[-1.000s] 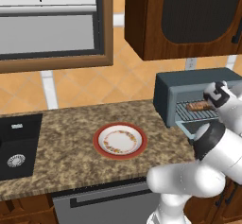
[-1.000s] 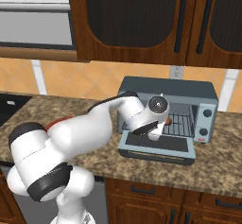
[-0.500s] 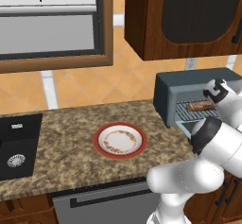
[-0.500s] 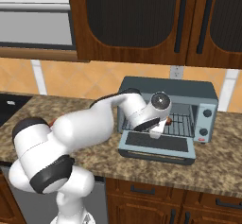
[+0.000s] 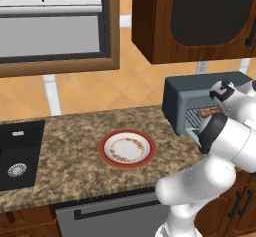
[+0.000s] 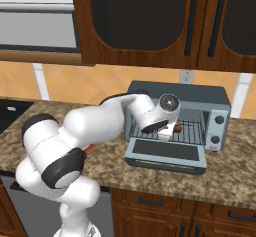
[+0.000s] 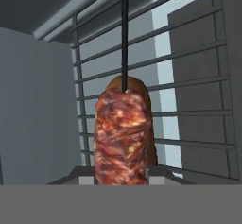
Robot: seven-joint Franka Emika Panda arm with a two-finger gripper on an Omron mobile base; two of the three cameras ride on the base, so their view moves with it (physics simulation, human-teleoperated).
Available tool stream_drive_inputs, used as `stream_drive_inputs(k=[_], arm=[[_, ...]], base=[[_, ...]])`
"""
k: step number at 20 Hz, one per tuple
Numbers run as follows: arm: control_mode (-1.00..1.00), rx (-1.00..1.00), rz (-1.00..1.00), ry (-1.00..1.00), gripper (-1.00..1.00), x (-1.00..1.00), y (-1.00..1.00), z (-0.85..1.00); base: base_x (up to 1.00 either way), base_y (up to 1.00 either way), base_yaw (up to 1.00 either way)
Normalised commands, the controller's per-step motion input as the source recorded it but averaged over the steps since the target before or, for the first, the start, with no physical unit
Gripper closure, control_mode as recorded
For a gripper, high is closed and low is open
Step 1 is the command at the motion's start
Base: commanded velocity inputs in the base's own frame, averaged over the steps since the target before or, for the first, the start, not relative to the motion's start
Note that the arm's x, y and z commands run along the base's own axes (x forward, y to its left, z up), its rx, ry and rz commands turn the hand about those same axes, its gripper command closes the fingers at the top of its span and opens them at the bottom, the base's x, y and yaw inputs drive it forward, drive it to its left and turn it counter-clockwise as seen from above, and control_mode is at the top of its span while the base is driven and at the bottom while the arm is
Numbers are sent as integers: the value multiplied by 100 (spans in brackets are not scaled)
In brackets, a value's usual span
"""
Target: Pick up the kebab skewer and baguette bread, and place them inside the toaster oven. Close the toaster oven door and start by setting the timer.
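The toaster oven (image 6: 180,93) stands on the counter with its door (image 6: 165,153) dropped open and flat. My gripper (image 6: 172,130) reaches into the oven mouth just above the wire rack (image 7: 198,100). It is shut on the kebab skewer (image 7: 123,138), whose reddish-brown meat hangs close before the hand camera, its thin dark stick pointing sideways across the rack. A golden-brown rounded end of the baguette bread (image 7: 142,88) peeks out from behind the meat on the rack. From the left base view a brown piece (image 5: 207,112) lies on the rack beside my hand (image 5: 222,92).
A red-rimmed plate (image 5: 126,148) sits bare on the granite counter (image 5: 75,146), left of the oven. The dark sink (image 5: 17,153) is at the far left. The oven's knobs (image 6: 217,128) are on its right panel. Wooden cabinets (image 6: 150,21) hang low above the oven.
My hand has edged a little deeper into the oven with the skewer still held, and the elbow has swung. The oven, door and plate have not moved.
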Motion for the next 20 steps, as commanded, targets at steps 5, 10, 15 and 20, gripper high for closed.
stream_drive_inputs(k=[5, 10, 15, 20], arm=[[-100, 0, 2, 1, 100, 1, 0, -25], [-100, 0, 0, 0, 100, 0, 0, -11], [-100, 0, 0, 0, 100, 0, 0, -6], [-100, 0, 0, 0, 100, 3, 0, -1]], base=[[0, 0, 0], [0, 0, 0], [0, 0, 0], [0, 0, 0]])
